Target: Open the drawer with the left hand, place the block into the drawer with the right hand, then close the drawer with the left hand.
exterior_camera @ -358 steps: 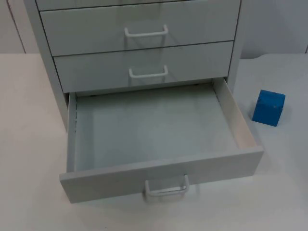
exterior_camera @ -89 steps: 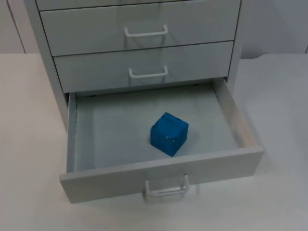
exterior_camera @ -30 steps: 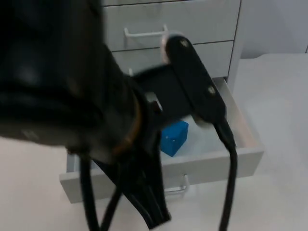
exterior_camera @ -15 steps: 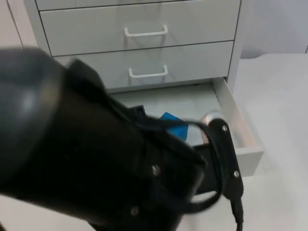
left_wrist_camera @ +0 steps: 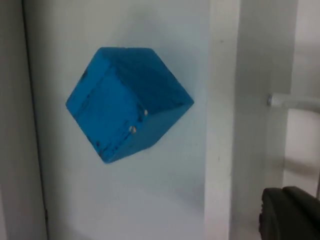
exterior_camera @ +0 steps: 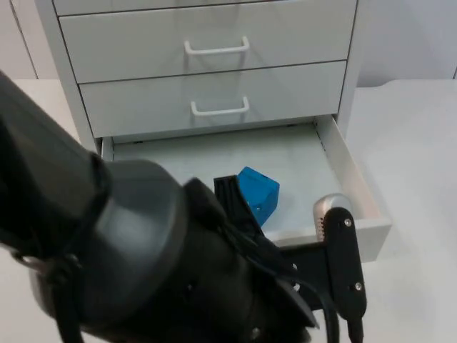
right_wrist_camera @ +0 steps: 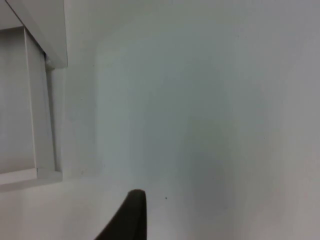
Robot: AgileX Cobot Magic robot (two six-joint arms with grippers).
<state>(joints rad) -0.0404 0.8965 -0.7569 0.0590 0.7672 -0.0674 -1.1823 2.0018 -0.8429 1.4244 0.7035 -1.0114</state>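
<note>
Looking down from the top view, I see the blue block (exterior_camera: pixel 257 194) sitting inside the open bottom drawer (exterior_camera: pixel 353 187), near the middle of its floor and apart from the side walls. It is a cube, so no side is longer than the others. It sits turned, with one corner toward the front of the drawer and one corner toward the back. My left arm (exterior_camera: pixel 143 264) is big and dark in front of the camera and covers the front of the drawer and part of the block. In the left wrist view I see the block (left_wrist_camera: pixel 127 102) flat on the pale drawer floor, with the drawer's front wall (left_wrist_camera: pixel 222 120) beside it and a white handle (left_wrist_camera: pixel 295 102) past that wall. One black fingertip of the left gripper (left_wrist_camera: pixel 290 212) shows there, touching nothing that I can see, and that gripper is shut. The block is bright blue, with small worn spots and chipped edges. In the right wrist view, a black fingertip of the right gripper (right_wrist_camera: pixel 127 217) hangs over the bare white table (right_wrist_camera: pixel 200 125), beside the corner of the cabinet (right_wrist_camera: pixel 35 90). It holds nothing that I can see, and I cannot tell how wide it is. Above the open drawer, two more drawers (exterior_camera: pixel 214 71) are shut.
</note>
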